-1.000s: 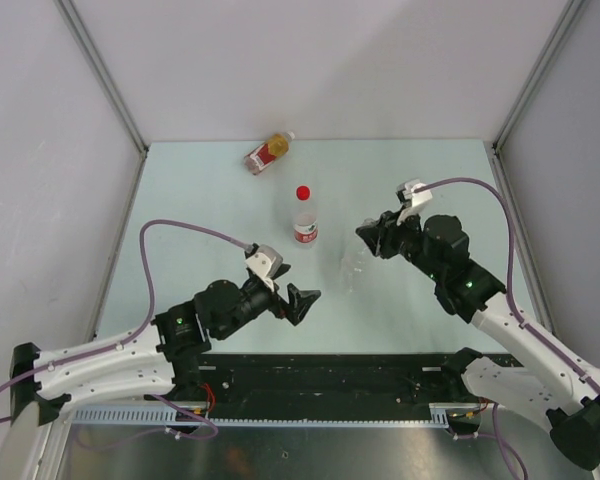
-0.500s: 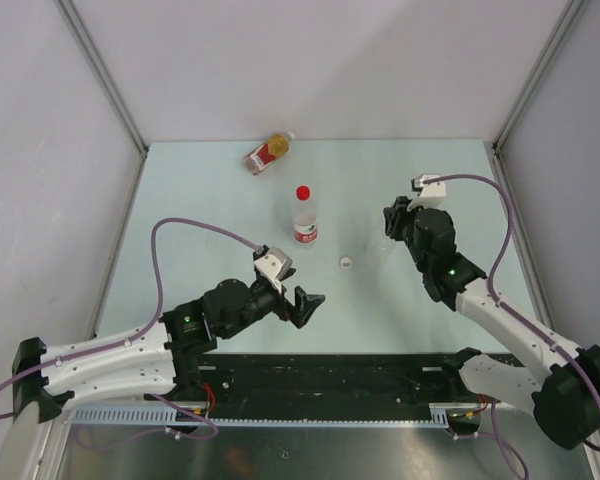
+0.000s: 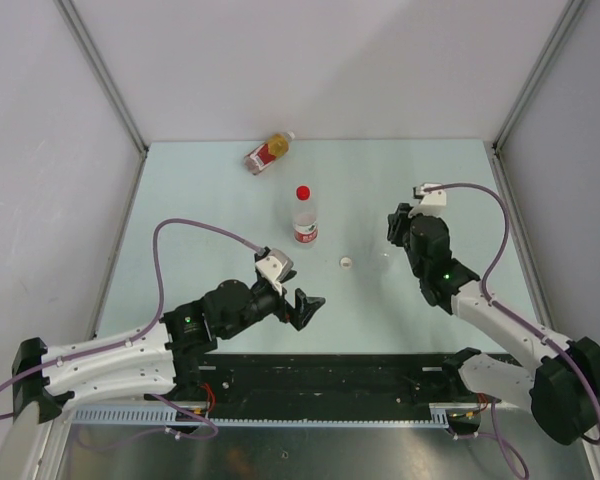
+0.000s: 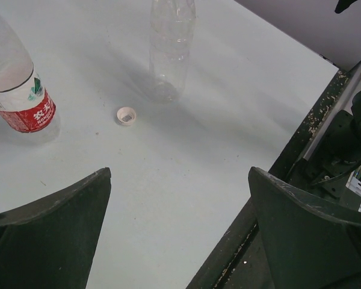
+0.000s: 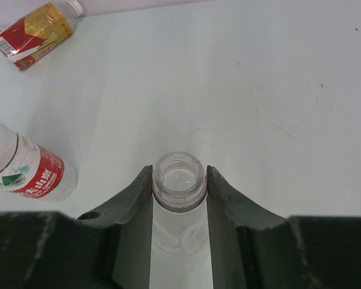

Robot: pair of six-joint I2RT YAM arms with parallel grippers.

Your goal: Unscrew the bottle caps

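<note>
My right gripper (image 5: pixel 179 180) is shut on the neck of the clear unlabelled bottle (image 5: pixel 179 176), which stands upright with its mouth open and no cap on it. A white cap (image 3: pixel 347 263) lies loose on the table, left of my right gripper (image 3: pixel 392 232). The bottle with the red-white label (image 3: pixel 303 222) stands upright with its red cap (image 3: pixel 303 192) on. The amber bottle (image 3: pixel 268 152) lies on its side at the back, white cap (image 5: pixel 75 7) on. My left gripper (image 3: pixel 305 305) hangs open and empty near the front edge, short of the white cap (image 4: pixel 127 115) and clear bottle (image 4: pixel 171 48).
White walls with metal posts close in the table (image 3: pixel 200 230) on three sides. A black rail (image 3: pixel 330 375) with the arm bases runs along the near edge. The labelled bottle (image 4: pixel 18 96) stands to the left ahead of my left fingers.
My right gripper swung right and back with the clear bottle, bringing it upright. A white cap came into sight on the table where the bottle was. My left arm barely moved.
</note>
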